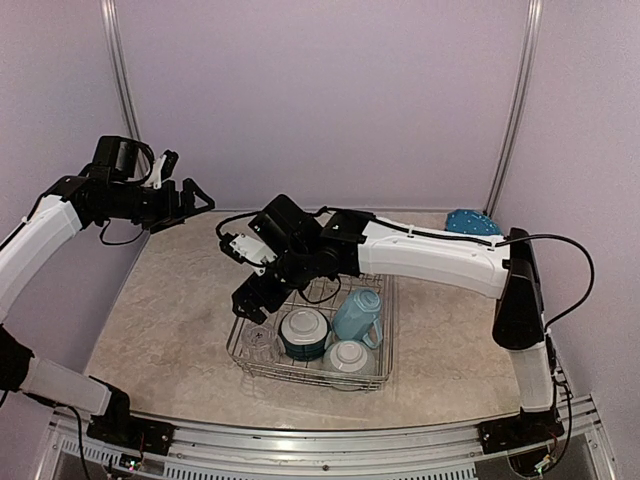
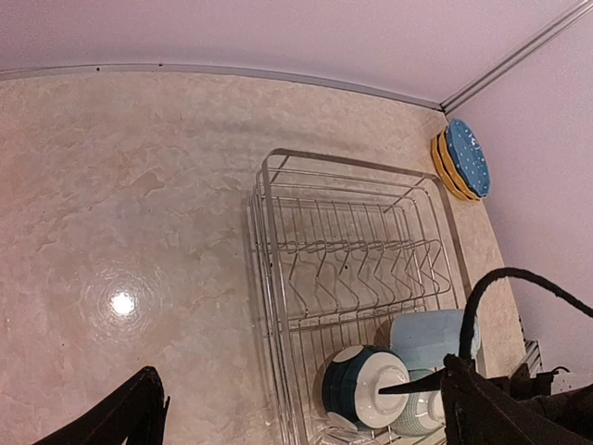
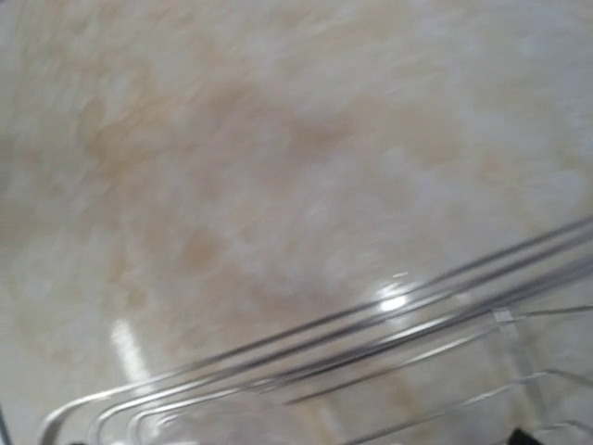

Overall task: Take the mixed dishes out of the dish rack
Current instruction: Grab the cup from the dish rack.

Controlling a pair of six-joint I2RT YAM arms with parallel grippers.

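Note:
The dish rack stands mid-table and holds a clear glass, a teal bowl, a light blue mug and a pale bowl. The blue plate leans on the back right wall, stacked on yellow-orange plates. My right gripper hovers over the rack's near left corner, empty, jaws seemingly apart. Its wrist view is blurred and shows only the rack's rim and tabletop. My left gripper is open and empty, raised high at the far left. Its wrist view shows the rack, bowl and mug.
The rack's plate-divider prongs hold nothing. The beige marble tabletop lies bare left of the rack. Lilac walls close in the back and sides. The right arm's long white link spans above the rack's far side.

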